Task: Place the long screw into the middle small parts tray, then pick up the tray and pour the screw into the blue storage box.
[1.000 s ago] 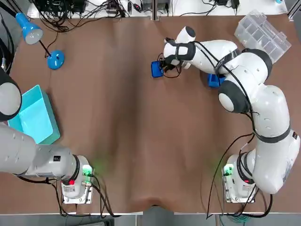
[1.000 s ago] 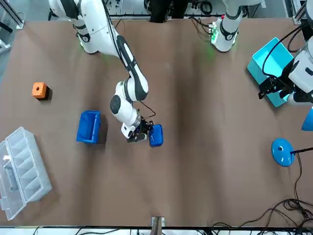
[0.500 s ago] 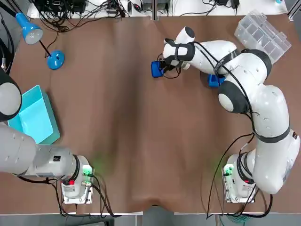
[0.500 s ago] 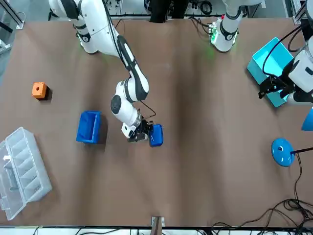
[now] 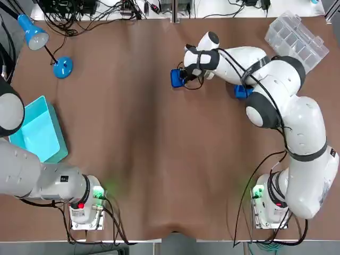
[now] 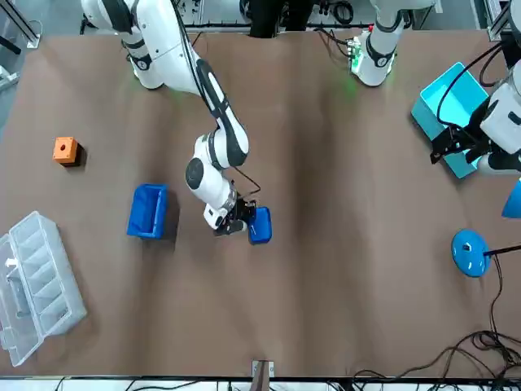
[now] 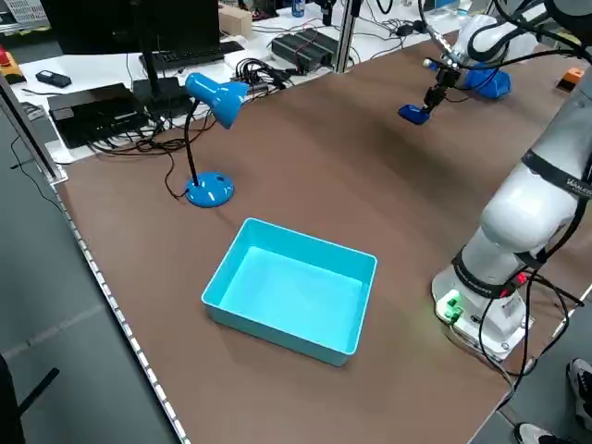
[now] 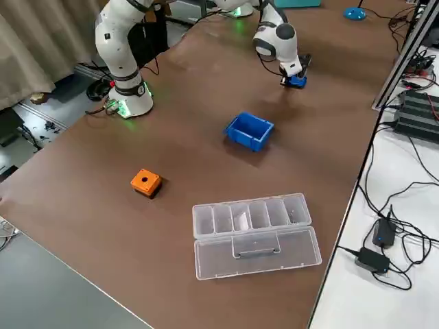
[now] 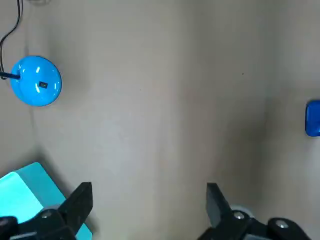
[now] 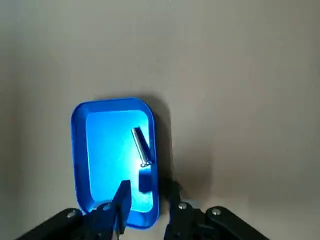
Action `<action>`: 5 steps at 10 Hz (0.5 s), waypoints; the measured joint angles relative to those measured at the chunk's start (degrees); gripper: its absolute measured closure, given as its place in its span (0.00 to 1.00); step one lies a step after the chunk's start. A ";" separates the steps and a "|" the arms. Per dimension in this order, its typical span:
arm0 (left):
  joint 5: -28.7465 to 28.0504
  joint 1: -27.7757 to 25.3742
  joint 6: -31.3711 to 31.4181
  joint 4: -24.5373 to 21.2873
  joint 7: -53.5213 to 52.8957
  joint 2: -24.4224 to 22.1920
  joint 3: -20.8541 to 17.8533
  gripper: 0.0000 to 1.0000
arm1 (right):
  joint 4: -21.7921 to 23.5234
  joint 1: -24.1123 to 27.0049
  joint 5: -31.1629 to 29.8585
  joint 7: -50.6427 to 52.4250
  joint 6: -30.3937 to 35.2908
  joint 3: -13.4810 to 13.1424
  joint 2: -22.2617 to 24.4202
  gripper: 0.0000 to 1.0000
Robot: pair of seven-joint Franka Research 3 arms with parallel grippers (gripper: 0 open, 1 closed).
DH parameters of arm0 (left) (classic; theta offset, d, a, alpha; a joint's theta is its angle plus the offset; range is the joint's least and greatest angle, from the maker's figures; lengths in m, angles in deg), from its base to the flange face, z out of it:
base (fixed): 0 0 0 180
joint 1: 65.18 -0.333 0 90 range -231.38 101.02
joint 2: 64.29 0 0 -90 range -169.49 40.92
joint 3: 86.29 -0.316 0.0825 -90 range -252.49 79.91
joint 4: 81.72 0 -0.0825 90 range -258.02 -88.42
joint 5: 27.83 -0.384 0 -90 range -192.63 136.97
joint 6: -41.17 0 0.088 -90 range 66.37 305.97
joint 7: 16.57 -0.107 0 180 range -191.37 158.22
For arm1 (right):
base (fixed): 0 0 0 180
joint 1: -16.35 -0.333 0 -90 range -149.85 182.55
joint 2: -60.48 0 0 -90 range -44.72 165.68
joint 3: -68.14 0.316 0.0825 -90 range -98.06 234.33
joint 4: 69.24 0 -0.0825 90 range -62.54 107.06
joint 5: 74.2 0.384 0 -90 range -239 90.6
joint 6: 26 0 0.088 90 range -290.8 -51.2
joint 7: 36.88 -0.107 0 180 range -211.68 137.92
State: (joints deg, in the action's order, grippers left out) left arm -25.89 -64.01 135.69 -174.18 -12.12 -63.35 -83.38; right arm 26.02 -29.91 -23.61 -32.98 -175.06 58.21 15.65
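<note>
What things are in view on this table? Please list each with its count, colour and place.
table: one, brown, under everything
small tray: one, blue, far middle
long screw: one, silver, lying in the small tray
deep bin: one, dark blue, robot's right of the tray
open box: one, turquoise, left edge
cube: one, orange, right side
compartment case: one, clear, far right corner
desk lamp: one, blue, far left
right pincer: one, black, open astride the tray's rim
left pincer: one, black, open, near the open box
</note>
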 joint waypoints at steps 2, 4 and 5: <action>0.00 0.00 0.00 0.03 0.00 0.00 0.02 0.00 | -0.03 -0.73 0.58 -0.02 -1.47 0.02 -0.32 0.70; 0.00 0.00 0.00 0.05 0.00 0.03 0.04 0.00 | -0.04 -0.75 0.77 -0.02 -1.65 0.03 -0.53 0.84; 0.00 0.00 0.00 0.05 0.00 0.15 0.03 0.00 | -0.07 -0.76 0.83 -0.02 -1.71 0.02 -0.57 0.91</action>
State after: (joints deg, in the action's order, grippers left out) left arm -25.89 -64.01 135.68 -174.13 -12.12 -63.20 -83.35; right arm 25.95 -30.67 -22.78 -33.00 -176.77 58.23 15.08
